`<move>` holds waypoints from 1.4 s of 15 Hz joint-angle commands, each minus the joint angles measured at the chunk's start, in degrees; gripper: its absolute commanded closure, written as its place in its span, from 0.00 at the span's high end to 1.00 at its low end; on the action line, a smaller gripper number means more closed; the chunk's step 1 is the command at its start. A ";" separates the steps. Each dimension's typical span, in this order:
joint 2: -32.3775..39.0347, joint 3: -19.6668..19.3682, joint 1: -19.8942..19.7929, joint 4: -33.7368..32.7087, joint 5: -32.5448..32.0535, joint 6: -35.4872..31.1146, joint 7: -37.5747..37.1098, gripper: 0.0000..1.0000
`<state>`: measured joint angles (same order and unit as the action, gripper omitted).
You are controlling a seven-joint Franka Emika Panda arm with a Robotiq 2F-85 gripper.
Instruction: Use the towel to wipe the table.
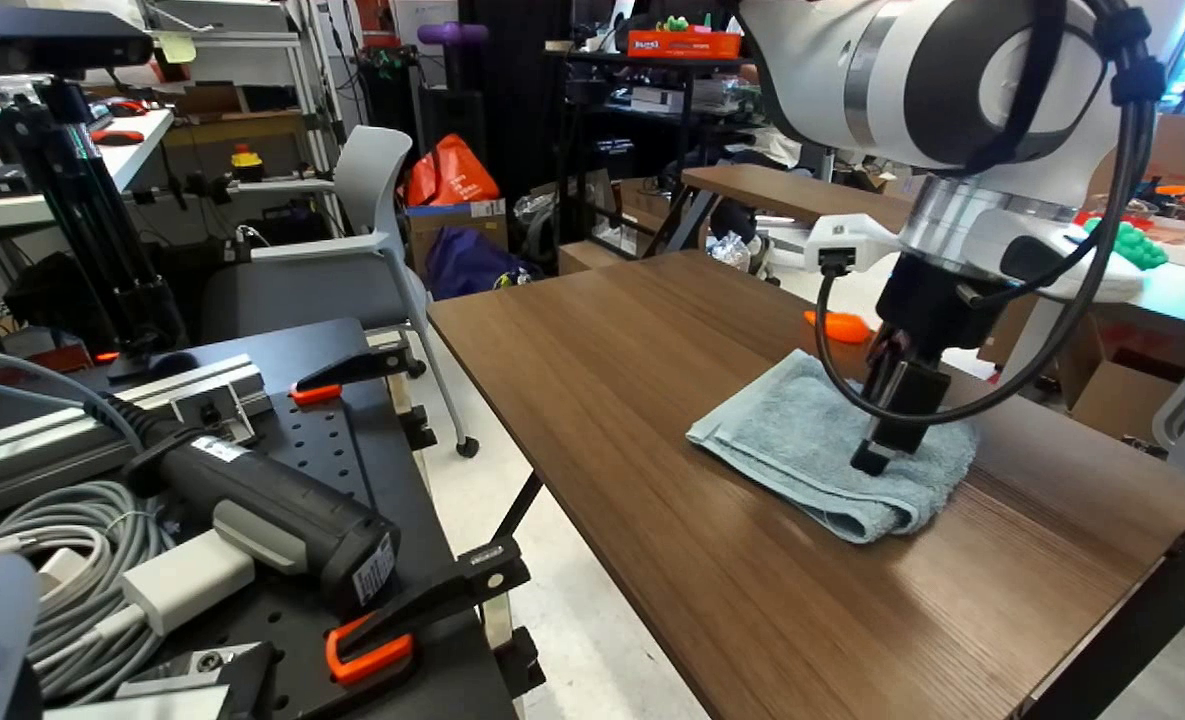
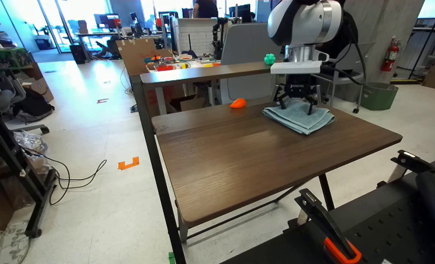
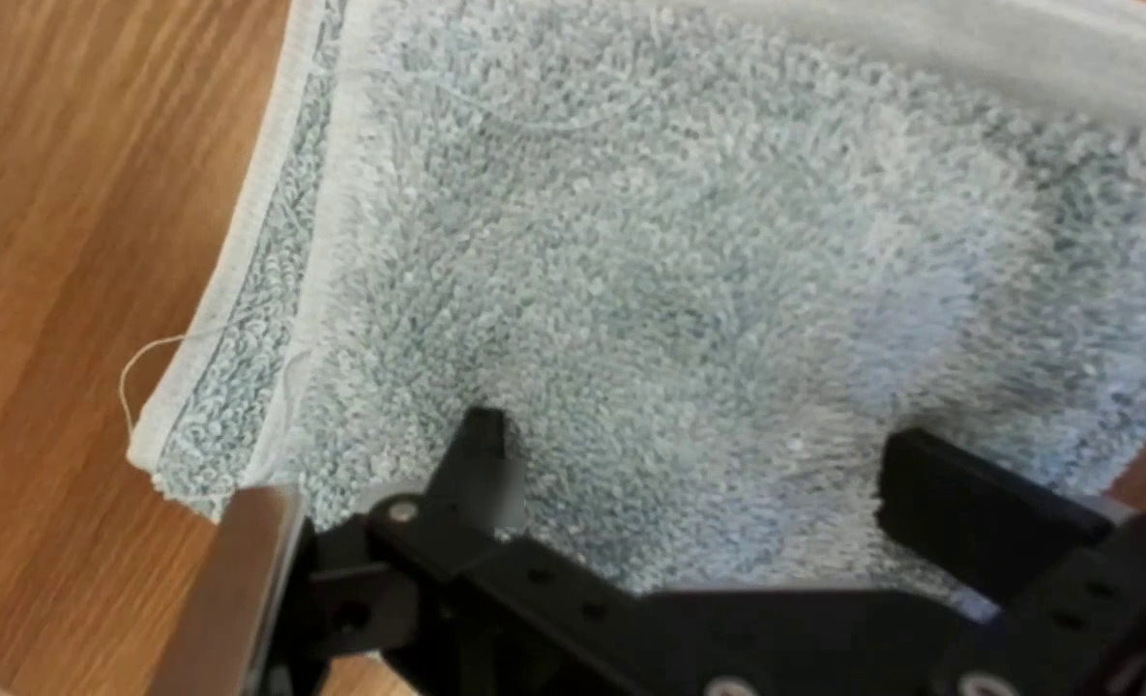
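fingers [image 3: 984,517]: spread, tips on the nap, towel between them; no pinch shows in the wrist view.
towel [image 2: 294,119]: folded in layers, directly beneath the fingers, reaching out past both tips.
wiping (judged): not yet begun; getting a grip seems the step in hand.
layers: if the fingers close too high, they may skim the terry or take only the top fold, which would then slide off the rest mid-stroke.
terry: pressed too hard, could bunch under the tips instead of gathering between them.
loose thread [image 3: 124,385]: at a corner, to one side of the fingers; might snag. minor.
orange object [image 1: 837,326]: near the towel, not touching; a wide stroke that way would likely knock it along.
black cable [image 1: 1115,220]: loops just beside the fingers; could trail. contact with towel: cannot tell.
worktop [image 2: 232,154]: dark brown wood grain, some sheen; a long edge runs near the fingers, so an overshoot could leave the towel hanging.
black perforated board [image 1: 322,445]: across a gap, well apart from the fingers.
grey chair [image 1: 357,200]: farther off.
green bin [image 2: 379,96]: on the floor [image 2: 107,205], beyond the fingers.
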<state>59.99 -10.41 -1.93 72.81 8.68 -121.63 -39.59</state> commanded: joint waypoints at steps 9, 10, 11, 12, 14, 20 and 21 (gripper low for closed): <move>0.17 -0.58 -0.10 0.05 -1.01 -3.97 -2.06 1.00; 0.17 -0.58 -0.10 0.05 -1.01 -3.96 -2.06 1.00; 0.17 -0.58 -0.10 0.05 -1.01 -3.96 -2.06 1.00; 0.17 -0.58 -0.10 0.05 -1.01 -3.96 -2.06 1.00; 0.65 -4.26 3.80 2.11 -3.72 -10.22 -8.23 1.00; 5.08 -10.20 14.31 6.03 -16.87 -13.87 -21.55 1.00; 4.87 -10.42 16.02 7.13 -19.27 -14.04 -22.62 1.00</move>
<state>62.18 -19.45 9.09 76.83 -5.53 -133.39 -57.84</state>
